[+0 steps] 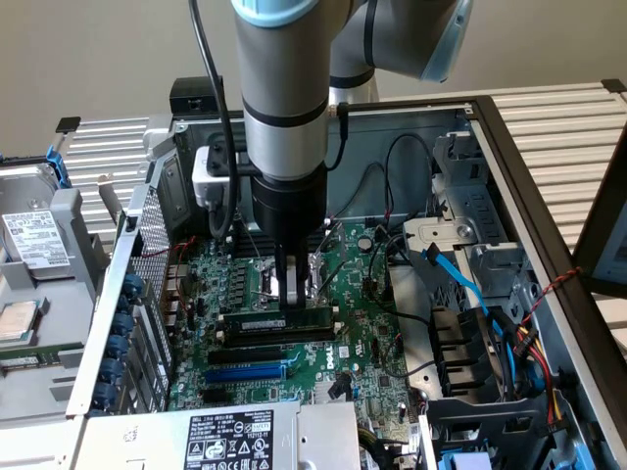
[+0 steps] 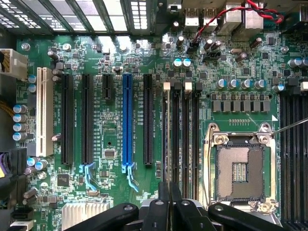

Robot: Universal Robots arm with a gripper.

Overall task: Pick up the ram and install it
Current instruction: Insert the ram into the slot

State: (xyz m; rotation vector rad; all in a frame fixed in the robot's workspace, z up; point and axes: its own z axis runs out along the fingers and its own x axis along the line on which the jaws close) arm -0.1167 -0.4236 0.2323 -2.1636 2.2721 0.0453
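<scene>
The two black fingers (image 2: 163, 207) are pressing close together, clamping the top edge of the ram (image 1: 265, 322), so the gripper (image 1: 291, 297) is grasping the stick near its middle. In the wrist view the gripper (image 2: 169, 190) is sitting right over the ram (image 2: 168, 144), which is showing edge-on as a thin line.

The ram is standing upright on its long edge, running parallel to the blue slot (image 1: 250, 371). It is lining up with the black memory slot nearest the blue slot (image 2: 127, 125), with one black expansion slot (image 2: 147, 120) lying between them. Whether the stick is fully pushed down I cannot tell. Its white label is facing the blue slot in the exterior view.

Three more memory slots (image 2: 185, 139) are lying just past the ram, on the side away from the blue slot. Beyond them the bare processor socket (image 2: 239, 168) is sitting open in its metal frame. On the other side of the blue slot, three black slots and then a white slot (image 2: 44, 110) are running parallel to it.

The arm (image 1: 284, 88) is reaching straight down into the open computer case (image 1: 549, 225). A light blue cable (image 1: 456, 279) is curving through the case, well apart from the blue slot.
</scene>
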